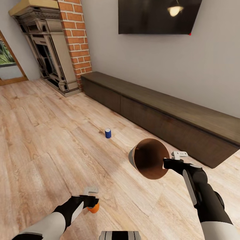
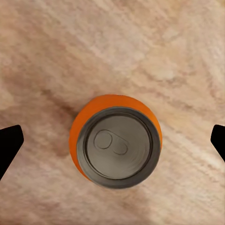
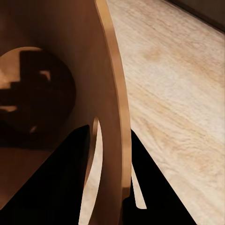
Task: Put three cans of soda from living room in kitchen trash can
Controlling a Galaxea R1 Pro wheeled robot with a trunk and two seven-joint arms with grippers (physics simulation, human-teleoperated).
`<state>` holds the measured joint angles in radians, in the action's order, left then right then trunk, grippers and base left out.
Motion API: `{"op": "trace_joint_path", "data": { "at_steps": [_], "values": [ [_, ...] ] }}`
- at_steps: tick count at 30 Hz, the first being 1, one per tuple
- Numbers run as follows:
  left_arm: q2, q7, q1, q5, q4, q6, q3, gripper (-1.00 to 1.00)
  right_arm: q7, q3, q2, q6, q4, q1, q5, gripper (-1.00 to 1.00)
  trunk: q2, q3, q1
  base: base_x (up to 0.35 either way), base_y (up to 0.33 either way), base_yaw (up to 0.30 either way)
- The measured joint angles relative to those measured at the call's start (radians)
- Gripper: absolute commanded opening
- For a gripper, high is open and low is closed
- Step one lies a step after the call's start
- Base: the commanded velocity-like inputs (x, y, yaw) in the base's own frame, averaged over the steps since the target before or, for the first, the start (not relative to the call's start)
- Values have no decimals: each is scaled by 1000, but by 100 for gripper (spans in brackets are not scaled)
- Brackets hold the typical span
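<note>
An orange can of soda (image 1: 93, 208) stands upright on the wood floor, its silvery top (image 2: 117, 146) facing the left wrist camera. My left gripper (image 1: 90, 197) hovers right over it, open, with the black fingertips (image 2: 9, 143) wide apart on either side and clear of the can. A blue can of soda (image 1: 108, 133) stands on the floor farther ahead. My right gripper (image 1: 169, 162) is shut on the rim of the tash can (image 1: 149, 159), which is tilted with its coppery inside facing me. In the right wrist view the fingers straddle the wall (image 3: 110, 93) by the slot handle.
A long dark wooden bench (image 1: 173, 115) runs along the wall ahead and to the right. A brick fireplace column (image 1: 76, 40) with an ornate surround (image 1: 46, 50) stands at the far left. A black wall screen (image 1: 156, 15) hangs above. Pale plank floor (image 1: 50, 133) spreads around.
</note>
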<state>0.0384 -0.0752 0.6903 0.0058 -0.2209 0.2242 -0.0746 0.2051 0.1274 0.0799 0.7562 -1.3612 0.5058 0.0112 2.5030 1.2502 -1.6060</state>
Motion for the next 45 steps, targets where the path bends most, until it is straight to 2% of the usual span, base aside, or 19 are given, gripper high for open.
{"op": "trace_joint_path", "data": {
  "at_steps": [10,14,33,45],
  "values": [
    [1,0,0,0,0,0,-1,100,-1,-1,-1,0,0,-1,-1,-100,0,0,0,0,0,0],
    [1,0,0,-1,0,0,-1,100,-1,-2,-1,0,0,-1,-3,-100,1,15,-2,0,0,0],
    [1,0,0,-1,0,-2,-1,100,-1,-2,-2,0,1,-2,1,-100,1,17,-2,0,0,0],
    [1,0,0,-1,0,-3,-1,100,-1,-3,-3,0,1,-2,2,-100,1,33,-2,14,0,0]
  ]
}}
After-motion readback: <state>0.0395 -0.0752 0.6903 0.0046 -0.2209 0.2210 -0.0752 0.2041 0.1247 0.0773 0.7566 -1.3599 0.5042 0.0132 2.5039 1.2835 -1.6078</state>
